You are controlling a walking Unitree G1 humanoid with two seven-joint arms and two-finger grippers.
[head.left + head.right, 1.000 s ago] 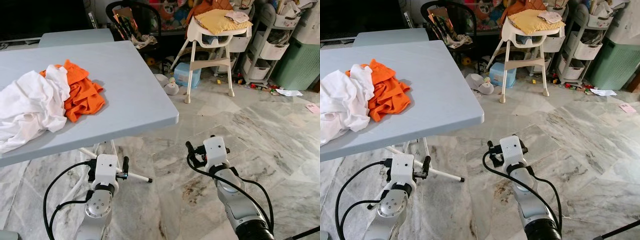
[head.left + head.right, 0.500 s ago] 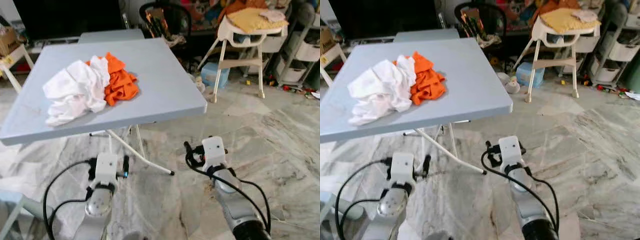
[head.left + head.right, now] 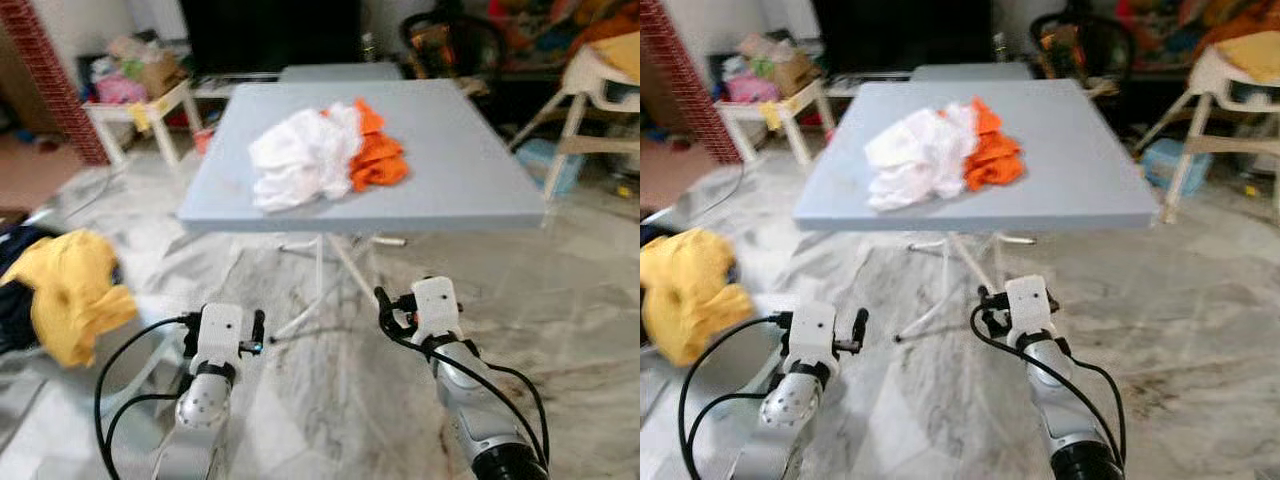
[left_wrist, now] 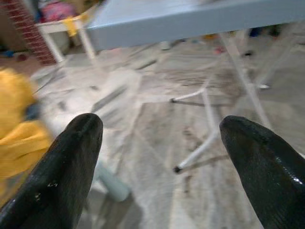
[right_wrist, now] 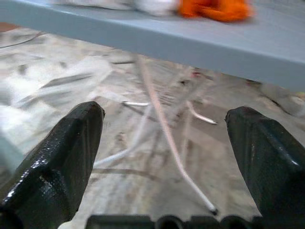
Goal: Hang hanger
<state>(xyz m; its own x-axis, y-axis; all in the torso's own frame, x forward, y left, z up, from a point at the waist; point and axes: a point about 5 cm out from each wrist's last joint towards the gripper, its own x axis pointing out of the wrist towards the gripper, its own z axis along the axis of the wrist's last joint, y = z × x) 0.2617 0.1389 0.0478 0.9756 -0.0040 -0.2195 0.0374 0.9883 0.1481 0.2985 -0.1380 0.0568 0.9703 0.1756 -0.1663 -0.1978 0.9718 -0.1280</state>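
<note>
The head views were somewhat blurred. A grey-blue folding desk (image 3: 450, 190) stood ahead of the robot on a marble floor (image 3: 330, 400), and near its middle lay a crumpled white garment (image 3: 295, 160) touching a bunched orange garment (image 3: 378, 158) on its right. No hanger could be made out among them. Both arms were held low in front of the robot, short of the desk's near edge. The left end effector (image 4: 159, 157) had its two black fingers (image 4: 71, 162) spread wide apart with nothing between them, and beyond it showed the floor and the desk's white legs (image 4: 209, 138). The right end effector (image 5: 167, 157) was likewise spread wide and empty, facing the underside edge of the desk. To the robot's left, a yellow garment (image 3: 70, 290) lay heaped low down. Farther back on the left stood a small white table (image 3: 150, 110) near a red brick wall (image 3: 50, 70), and a white high chair (image 3: 1230, 90) stood at the far right.
</note>
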